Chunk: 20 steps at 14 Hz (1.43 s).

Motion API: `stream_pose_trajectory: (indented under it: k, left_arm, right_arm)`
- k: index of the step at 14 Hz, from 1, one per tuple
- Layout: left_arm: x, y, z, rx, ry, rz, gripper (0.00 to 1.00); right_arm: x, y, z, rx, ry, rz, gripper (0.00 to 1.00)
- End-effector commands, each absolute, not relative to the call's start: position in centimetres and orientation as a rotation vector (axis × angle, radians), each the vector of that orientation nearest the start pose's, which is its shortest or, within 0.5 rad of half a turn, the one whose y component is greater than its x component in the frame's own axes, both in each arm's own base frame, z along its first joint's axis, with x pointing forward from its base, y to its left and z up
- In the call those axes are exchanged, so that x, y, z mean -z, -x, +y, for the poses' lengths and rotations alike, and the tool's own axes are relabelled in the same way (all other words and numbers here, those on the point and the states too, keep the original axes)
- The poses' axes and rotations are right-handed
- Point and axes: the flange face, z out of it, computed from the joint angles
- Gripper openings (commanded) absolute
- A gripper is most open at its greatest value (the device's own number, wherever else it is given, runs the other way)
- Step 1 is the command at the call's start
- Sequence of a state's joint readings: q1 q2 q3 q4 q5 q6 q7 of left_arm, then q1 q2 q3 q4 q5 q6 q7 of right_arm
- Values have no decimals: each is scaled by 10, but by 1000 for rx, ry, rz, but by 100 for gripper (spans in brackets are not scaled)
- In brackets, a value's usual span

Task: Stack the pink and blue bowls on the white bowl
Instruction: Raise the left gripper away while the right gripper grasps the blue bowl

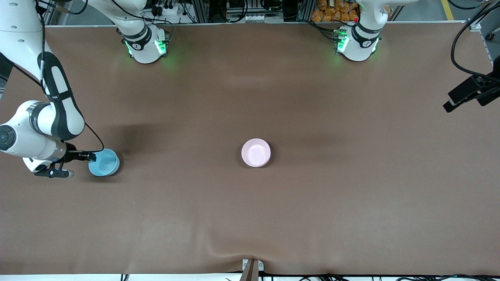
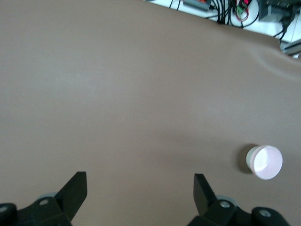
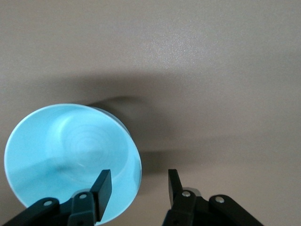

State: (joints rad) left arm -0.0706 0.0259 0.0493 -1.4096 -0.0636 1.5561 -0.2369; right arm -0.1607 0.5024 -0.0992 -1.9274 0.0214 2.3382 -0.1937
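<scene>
Right end effector parted astride blue bowl rim, seemingly.

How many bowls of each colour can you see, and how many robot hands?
Pink bowl: 1, mid-table
Blue bowl: 1, at the right arm's end
White bowl: 1, under the pink bowl
Grippers: 2, the right gripper straddling the blue bowl's rim, the left gripper waiting open over bare table
Total: 5

Even overhead light, soft shadows, slightly blurred wrist views.
</scene>
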Motion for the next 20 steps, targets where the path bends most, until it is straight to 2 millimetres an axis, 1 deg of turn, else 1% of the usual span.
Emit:
stream_pose_trajectory:
  k: [1,3,4,5,6,7,10,11,12,13,14,15,16,17,18,19,20]
  left_arm:
    - [-693,-537,-9,151,3217,-272,100]
    - [-688,-525,-5,124,3222,-256,100]
    - [-688,-519,0,123,3220,-235,100]
    - [-686,-518,1,117,3214,-215,100]
    - [-686,-517,1,108,3213,-193,100]
    - [-685,-517,2,102,3209,-176,100]
    - [-686,-517,0,98,3189,-170,100]
    - [-685,-519,0,95,3189,-165,100]
    - [-683,-523,-1,96,3185,-163,100]
    - [-673,-531,0,74,3182,-169,100]
    - [-671,-533,-2,72,3181,-164,100]
    - [-670,-534,-4,69,3184,-157,100]
    - [-668,-534,-5,64,3183,-154,100]
    - [-668,-534,-5,64,3183,-154,100]
    - [-667,-534,-6,59,3183,-152,100]
    - [-663,-537,-8,50,3182,-147,100]
    - [-660,-539,-8,45,3181,-147,100]
  right_arm:
    - [-213,-597,-155,-115,3141,91,44]
    - [-210,-596,-155,-116,3137,98,35]
    - [-210,-596,-155,-109,3138,100,25]
    - [-209,-596,-154,-111,3138,98,10]
    - [-209,-596,-153,-114,3137,98,0]
    - [-210,-595,-153,-118,3136,101,0]
    - [-221,-597,-146,-130,3128,97,0]
    - [-232,-601,-134,-136,3122,76,0]
    - [-246,-607,-124,-145,3111,104,0]
    - [-260,-614,-110,-177,3099,167,0]
    - [-275,-622,-95,-219,3092,231,0]
    - [-290,-629,-74,-246,3075,260,0]
    - [-306,-635,-54,-253,3017,345,0]
    - [-318,-640,-29,-266,2954,405,0]
    - [-330,-644,-5,-266,2922,449,0]
    - [-340,-648,23,-260,2904,507,0]
    - [-342,-649,59,-253,2890,548,0]
